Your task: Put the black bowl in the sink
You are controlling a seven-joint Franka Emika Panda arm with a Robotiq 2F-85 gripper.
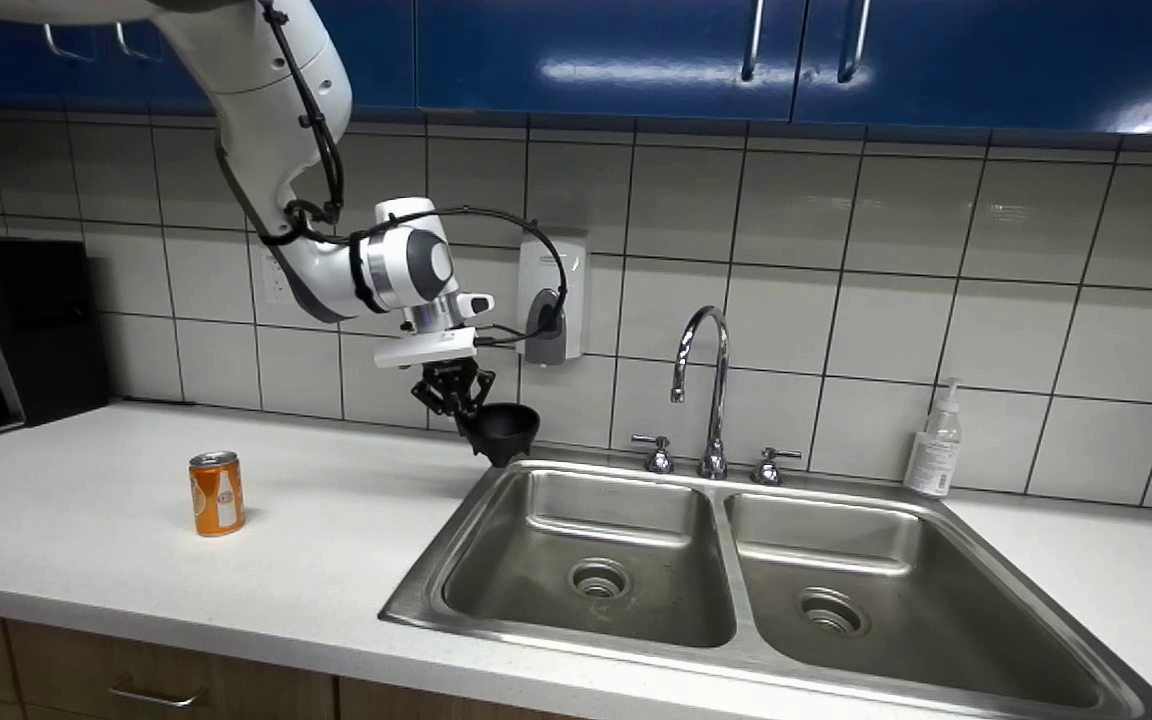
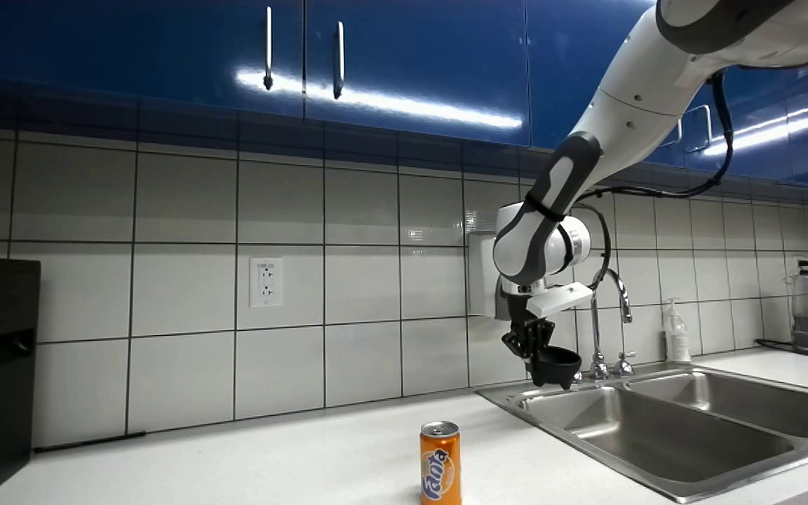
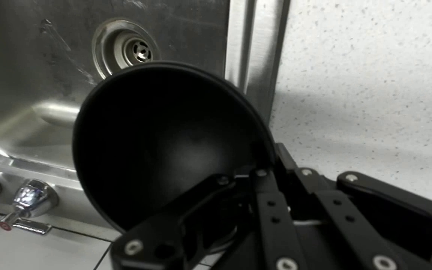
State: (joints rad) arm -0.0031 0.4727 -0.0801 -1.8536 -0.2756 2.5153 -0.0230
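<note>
Drains (image 1: 600, 578) in both halves of the sink (image 1: 456, 540) showed at the lower right of an exterior view; the wrist view alone looked deep into the black bowl (image 3: 163, 142), left of centre, where it hid part of a drain. The gripper (image 3: 274, 159) stood narrow, pinching the bowl's rim at its lower right, one finger inside and one outside. In both exterior views the bowl hung near the sink's back corner, mouth up, stubby feet down, its axis roughly upright.
</note>
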